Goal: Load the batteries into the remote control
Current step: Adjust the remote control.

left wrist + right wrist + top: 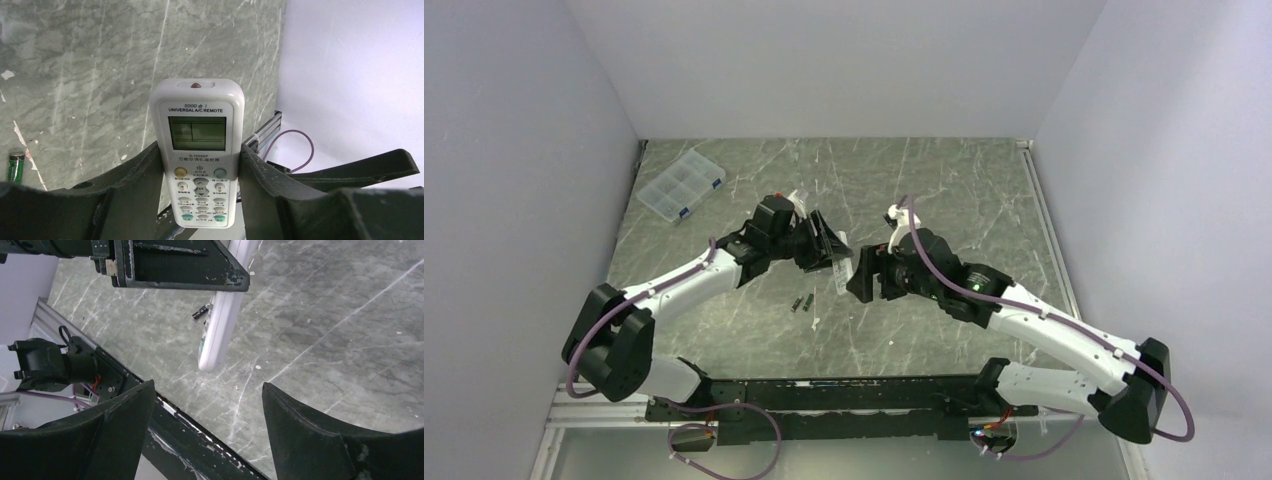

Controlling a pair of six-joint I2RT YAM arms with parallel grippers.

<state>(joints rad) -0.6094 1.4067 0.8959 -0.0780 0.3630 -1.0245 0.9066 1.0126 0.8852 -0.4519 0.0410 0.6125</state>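
Between the fingers [148, 172] of the left gripper [200, 147] the remote control [197, 112] is clamped by its long edges, screen and buttons turned to the wrist camera, the jaws closed just to its width; from above, this gripper [832, 256] carries the remote control [843, 272] tilted and clear of the table [954, 190]; just beside the remote control, on its right, the right gripper [862, 276] faces it with jaws spread wide and nothing between them; in its own view the right gripper [207, 385] frames the remote control [217, 325] edge-on, hanging slanted under the other arm's finger; the batteries [802, 302] lie side by side on the table near the remote control, on its side toward the arm bases and to the left, apart from both grippers; one battery [16, 167] shows green-tinted at the left wrist view's edge; well apart from the remote control, toward the far left corner, sits a clear compartment box [681, 185] with blue clips
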